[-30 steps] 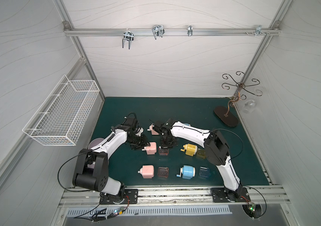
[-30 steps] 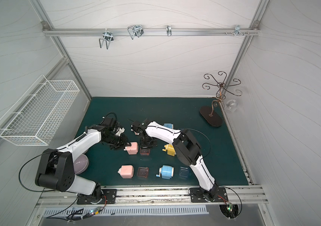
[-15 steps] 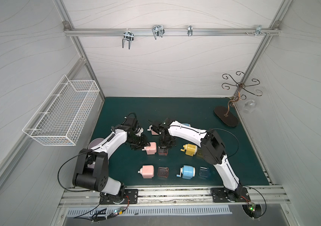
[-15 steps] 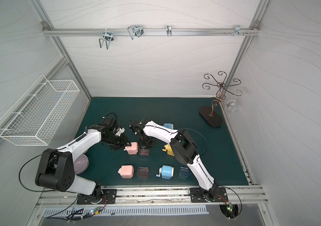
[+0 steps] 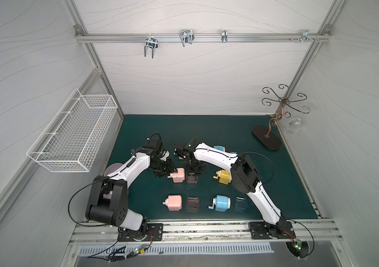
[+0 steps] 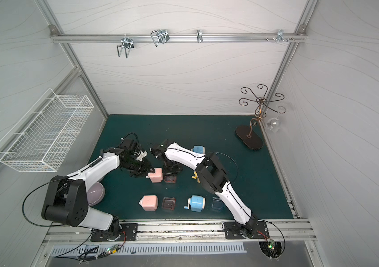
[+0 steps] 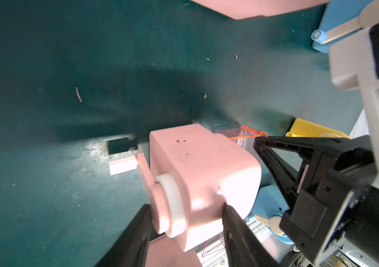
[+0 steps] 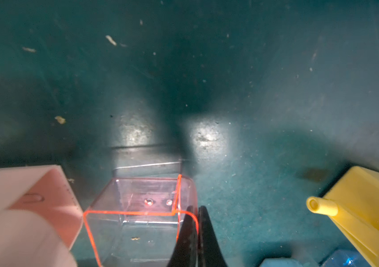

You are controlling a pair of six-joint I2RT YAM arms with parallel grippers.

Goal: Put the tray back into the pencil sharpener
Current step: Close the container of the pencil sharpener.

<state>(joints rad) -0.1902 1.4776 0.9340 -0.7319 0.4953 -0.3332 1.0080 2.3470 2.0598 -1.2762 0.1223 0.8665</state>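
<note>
A pink pencil sharpener lies on the green mat with its crank end toward my left gripper. That gripper's two black fingers press the sharpener from both sides. Right beside the sharpener's other end stands the clear red tray, its open top up, outside the sharpener. My right gripper comes down from above and is shut on one tray wall, one finger inside and one outside.
Nearer the front edge lie a second pink sharpener with a red tray, and a blue sharpener with a blue tray. A yellow sharpener lies right of the held tray. A purple bowl sits by the left arm.
The right arm's elbow has swung to the left while its gripper stays on the tray. The left gripper and the pink sharpener have hardly moved.
</note>
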